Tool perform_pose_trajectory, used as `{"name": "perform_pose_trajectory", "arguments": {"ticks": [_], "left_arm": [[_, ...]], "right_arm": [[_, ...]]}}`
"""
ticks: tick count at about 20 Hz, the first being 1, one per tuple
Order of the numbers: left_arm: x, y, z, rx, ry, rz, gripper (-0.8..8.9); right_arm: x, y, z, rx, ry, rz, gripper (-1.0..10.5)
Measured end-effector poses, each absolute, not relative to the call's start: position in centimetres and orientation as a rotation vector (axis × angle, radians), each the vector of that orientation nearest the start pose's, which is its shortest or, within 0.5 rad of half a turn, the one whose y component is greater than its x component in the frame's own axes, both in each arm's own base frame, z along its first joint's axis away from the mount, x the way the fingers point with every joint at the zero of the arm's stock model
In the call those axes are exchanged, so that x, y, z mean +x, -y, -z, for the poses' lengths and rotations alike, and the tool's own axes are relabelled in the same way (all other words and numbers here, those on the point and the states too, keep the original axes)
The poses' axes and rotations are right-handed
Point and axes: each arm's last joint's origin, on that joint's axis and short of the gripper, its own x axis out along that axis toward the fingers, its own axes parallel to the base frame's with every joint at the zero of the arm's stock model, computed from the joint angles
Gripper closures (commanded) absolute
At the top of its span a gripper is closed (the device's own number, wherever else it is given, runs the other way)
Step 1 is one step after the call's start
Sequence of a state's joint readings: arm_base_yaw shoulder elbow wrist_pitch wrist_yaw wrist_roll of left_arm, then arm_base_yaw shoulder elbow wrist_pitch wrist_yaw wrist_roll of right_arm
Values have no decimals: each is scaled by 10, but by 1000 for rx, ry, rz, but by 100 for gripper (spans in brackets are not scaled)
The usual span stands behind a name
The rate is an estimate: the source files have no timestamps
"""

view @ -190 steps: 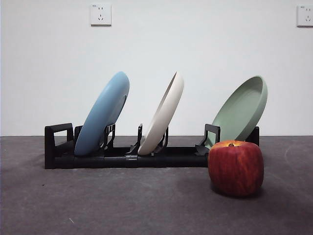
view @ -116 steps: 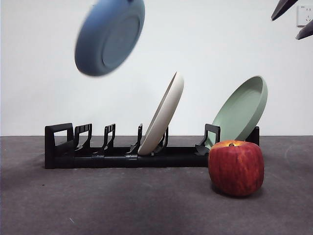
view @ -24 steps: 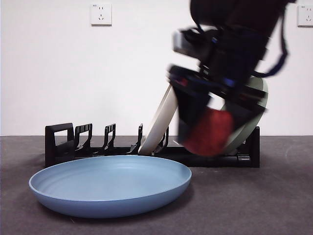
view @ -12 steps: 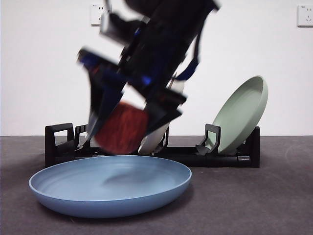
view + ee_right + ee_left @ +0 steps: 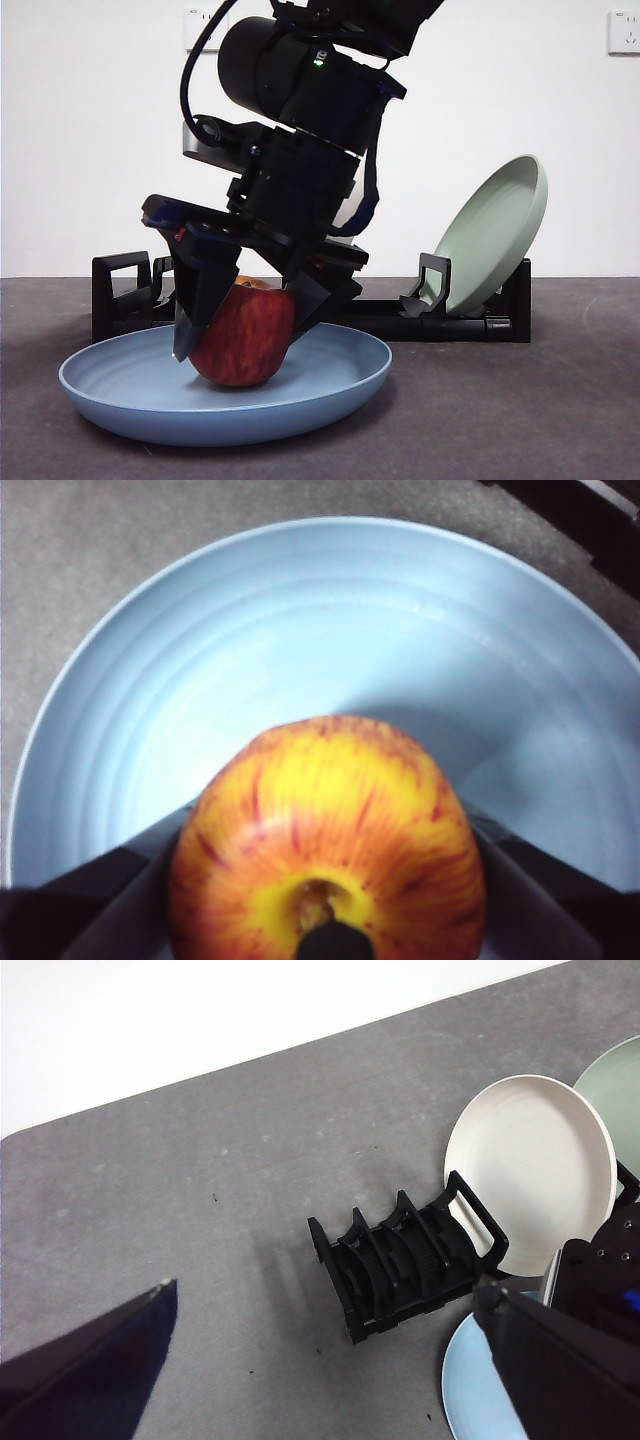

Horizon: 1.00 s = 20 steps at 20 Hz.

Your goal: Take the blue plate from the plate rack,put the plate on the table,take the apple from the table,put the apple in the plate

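Note:
The blue plate (image 5: 330,385) lies flat on the table (image 5: 500,420) in front of the plate rack (image 5: 120,300). My right gripper (image 5: 245,335) is shut on the apple (image 5: 245,340) and holds it down in the plate, tilted; the apple seems to touch the plate's floor. In the right wrist view the apple (image 5: 325,830) shows its yellow stem end between my jaws, over the blue plate (image 5: 330,630). My left gripper (image 5: 320,1360) is open and empty, high above the rack (image 5: 405,1260); a part of the blue plate (image 5: 480,1390) shows there too.
The rack holds a cream-white plate (image 5: 530,1165), mostly hidden behind the arm in the front view, and a sage-green plate (image 5: 495,235) leaning at its right end. The right arm (image 5: 300,130) fills the middle of the front view.
My right gripper has carried the apple leftward and down, from above the plate's right side into the plate. The plate and rack have not moved.

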State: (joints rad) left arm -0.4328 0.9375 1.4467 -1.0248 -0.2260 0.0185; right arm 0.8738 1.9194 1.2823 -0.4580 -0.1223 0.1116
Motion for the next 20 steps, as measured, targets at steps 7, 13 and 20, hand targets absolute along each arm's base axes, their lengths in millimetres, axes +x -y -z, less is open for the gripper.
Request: {"name": "perform_pose_trajectory", "arguments": {"ticks": [7,13,20], "left_arm": [[122,50,-441,185,-491,212,315],[123,56,-439,141,-512,392,315],[145,74,-432,81,-578,635,336]], "right_arm": [[241,-296,-177,-329,-1112,-829,442],[218,-260,-271,-254,-927,-845,446],[178,-176,-354,-261,-738,-642,448]]}}
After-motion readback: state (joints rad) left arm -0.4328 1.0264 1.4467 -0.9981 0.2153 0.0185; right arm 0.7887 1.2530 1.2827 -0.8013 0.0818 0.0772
